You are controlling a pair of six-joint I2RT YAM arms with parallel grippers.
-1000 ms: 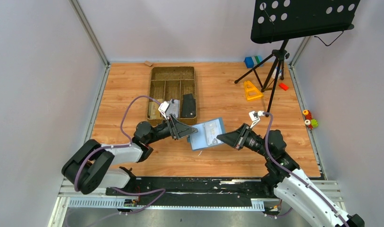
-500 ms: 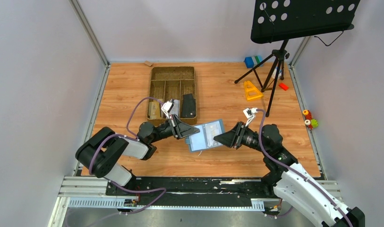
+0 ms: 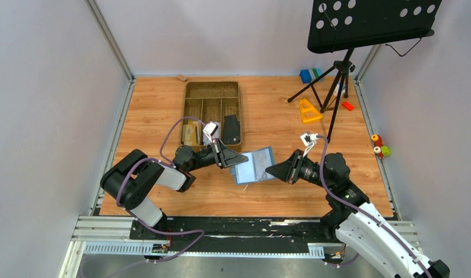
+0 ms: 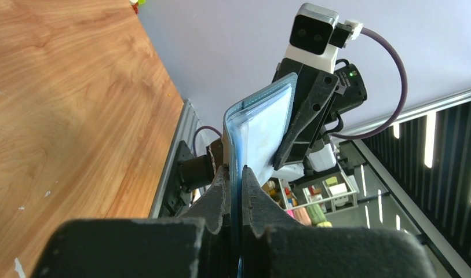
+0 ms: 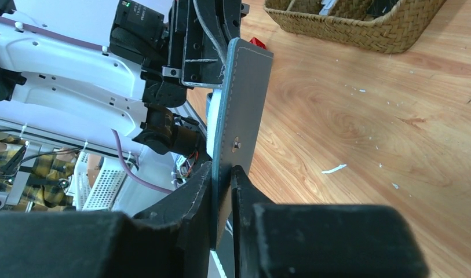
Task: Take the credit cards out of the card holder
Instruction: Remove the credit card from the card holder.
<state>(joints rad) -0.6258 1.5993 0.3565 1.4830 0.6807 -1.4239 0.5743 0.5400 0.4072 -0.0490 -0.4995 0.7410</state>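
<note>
Card holder (image 3: 255,165) hangs open above the table's middle, toward the near edge, carried between both arms. The left gripper (image 4: 236,176) is pinched on its left edge, and the right gripper (image 5: 221,174) is pressed onto the opposite stitched cover. It looks light, floppy at the fold and slick, so the stiffer rim is the better hold. Credit cards inside cannot be made out. Farther back sits the woven tray (image 3: 212,84).

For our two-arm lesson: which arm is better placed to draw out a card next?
Right, probably: the left jaws clamp the card holder by one edge, anchoring it; the right jaws sit at the far edge by its pale pockets.
</note>
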